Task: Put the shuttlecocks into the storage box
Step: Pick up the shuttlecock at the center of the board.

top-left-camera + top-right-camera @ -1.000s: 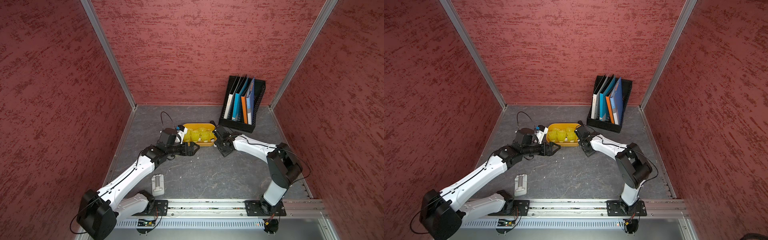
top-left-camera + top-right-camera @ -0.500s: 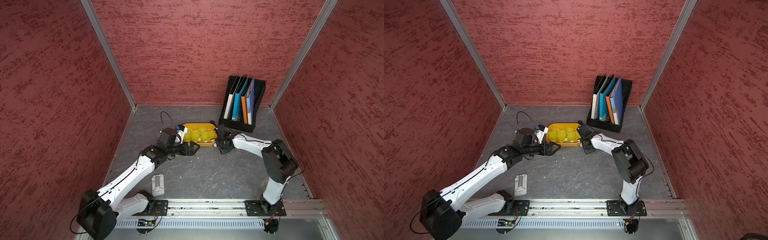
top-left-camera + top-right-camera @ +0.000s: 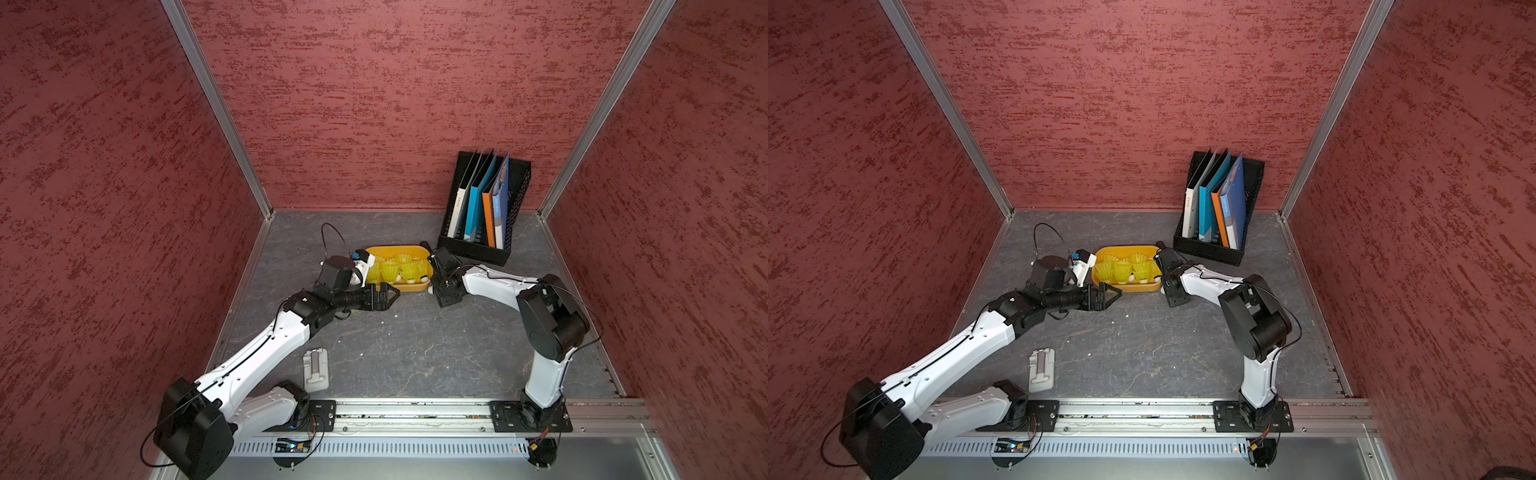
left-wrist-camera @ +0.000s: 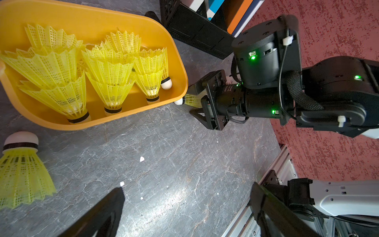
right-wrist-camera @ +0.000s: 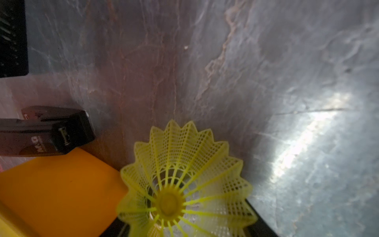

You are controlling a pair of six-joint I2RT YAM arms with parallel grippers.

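The right arm has folded its elbow in toward the storage box [image 3: 395, 248] over the last second. The right claw [image 4: 190, 100] has stayed low at the end of the box on that arm's side, its jaws drawing in around a stray shuttlecock [image 5: 180, 156]. That one lies on the table [image 3: 415, 345] just outside the box, with its white tip at or almost at the outer wall and its skirt back between the fingers. The jaws stand partly closed about the skirt, but I cannot tell whether they actually pinch it yet.

The left arm has not budged. Its left claw [image 3: 386, 296] is spread wide and empty, just in front of the box's near wall.

Inside the box a cluster of shuttlecocks [image 3: 395, 268] already stands tips down, some nested. A last loose shuttlecock [image 4: 20, 170] sits on the table outside the near wall, close to the left claw.

To my eye the job is nearly done, with two left to go. The right-side pick looks about to close, and after that it needs a lift clear of the rim. The soft skirt may squash or slip if the squeeze lands off-centre.
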